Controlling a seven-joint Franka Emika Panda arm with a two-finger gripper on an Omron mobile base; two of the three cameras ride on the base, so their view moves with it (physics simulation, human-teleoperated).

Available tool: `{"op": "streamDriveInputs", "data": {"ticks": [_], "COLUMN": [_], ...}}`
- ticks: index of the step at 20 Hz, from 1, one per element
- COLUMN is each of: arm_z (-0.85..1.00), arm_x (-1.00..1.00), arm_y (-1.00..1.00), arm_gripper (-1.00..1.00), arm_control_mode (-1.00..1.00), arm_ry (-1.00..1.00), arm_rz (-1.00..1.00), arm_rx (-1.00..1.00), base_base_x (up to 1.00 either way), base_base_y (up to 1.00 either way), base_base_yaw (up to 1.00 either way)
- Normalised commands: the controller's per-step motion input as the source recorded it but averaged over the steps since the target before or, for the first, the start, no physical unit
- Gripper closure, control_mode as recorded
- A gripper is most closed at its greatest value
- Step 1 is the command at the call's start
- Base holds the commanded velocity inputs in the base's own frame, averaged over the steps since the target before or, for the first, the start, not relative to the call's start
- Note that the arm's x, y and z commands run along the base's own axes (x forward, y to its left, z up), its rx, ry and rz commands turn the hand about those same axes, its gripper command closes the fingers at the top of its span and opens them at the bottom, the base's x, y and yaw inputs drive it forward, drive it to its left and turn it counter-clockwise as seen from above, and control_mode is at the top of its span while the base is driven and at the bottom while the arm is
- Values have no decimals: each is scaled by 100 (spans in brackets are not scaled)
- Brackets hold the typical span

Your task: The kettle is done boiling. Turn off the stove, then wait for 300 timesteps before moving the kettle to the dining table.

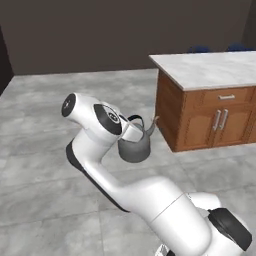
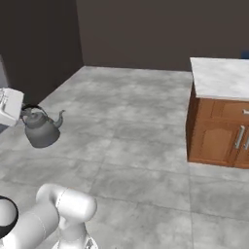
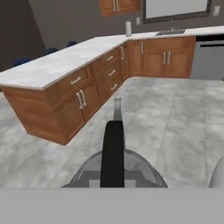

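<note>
Left base view: the grey tiled floor [image 1: 45,130] is seen spreading below and all around the gripper, and a marble counter with wooden cabinets [image 1: 210,107] is seen beyond the gripper and to its right, well apart from it. The white arm [image 1: 125,185] is seen rising from the lower right and ending at the wrist, where the gripper [image 1: 131,131] is largely hidden behind the wrist housing. The kettle [image 1: 135,145] is seen hanging directly beneath the gripper, clear of the floor, upright, with its thin spout [image 1: 152,126] pointed toward the counter.

In the right base view the same kettle [image 2: 41,129] is seen suspended just beside and below the white hand at the left edge, its arched black handle [image 2: 33,109] reaching up to the hand and its spout turned to the right, toward the wooden cabinets [image 2: 219,136], which stand well apart.

In the hand view the black handle [image 3: 113,153] is seen running straight up between the fingers, so the jaws are closed together on it. The kettle's rounded grey body [image 3: 140,168] is spread just under the gripper, and the spout [image 3: 117,109] is projected away from it. A long L-shaped marble counter [image 3: 65,59] with wooden drawers is seen ahead of the gripper, well apart.
</note>
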Motion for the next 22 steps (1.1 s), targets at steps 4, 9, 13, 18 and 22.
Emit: {"op": "streamDriveInputs", "data": {"ticks": [4, 9, 13, 18, 22], "arm_z": [0, 0, 0, 0, 0], "arm_x": [0, 0, 0, 0, 0], "arm_y": [0, 0, 0, 0, 0], "arm_gripper": [100, 100, 100, 100, 100], "arm_control_mode": [100, 100, 100, 100, 100], "arm_ry": [0, 0, 0, 0, 0], "arm_rz": [0, 0, 0, 0, 0], "arm_rx": [0, 0, 0, 0, 0], "base_base_x": [38, 55, 72, 76, 74], "base_base_y": [-6, 0, 0, 0, 0], "base_base_yaw": [-33, -27, -24, -21, -21]}}
